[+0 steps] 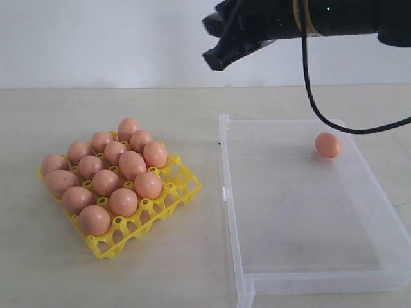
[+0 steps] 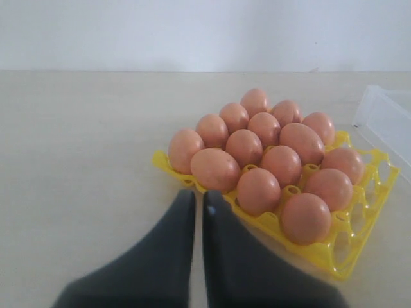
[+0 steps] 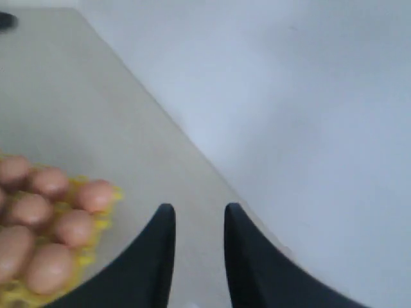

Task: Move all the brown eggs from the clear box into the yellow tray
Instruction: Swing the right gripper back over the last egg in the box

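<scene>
The right tool (image 3: 199, 209), narrow and empty, could nudge the last orange-brown oval egg (image 1: 327, 145) rolling across the clear plastic box (image 1: 308, 281).

Brown eggs (image 1: 106, 182) in yellow tray (image 1: 187, 187); one egg (image 1: 327, 145) in clear box (image 1: 289, 224).

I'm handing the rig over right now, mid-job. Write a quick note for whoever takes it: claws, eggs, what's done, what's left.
Left claw: shut, empty, held well above the table, short of the yellow tray.
Right claw: open, empty, raised high, roughly above the near edge of the clear box on the tray's side.
Done: fifteen brown eggs, by my count, sit in the tray.
Left: one last brown egg lies alone in the clear box, near its far right side. It probably goes in one of the free cups along the tray's edge that faces the box.
</scene>
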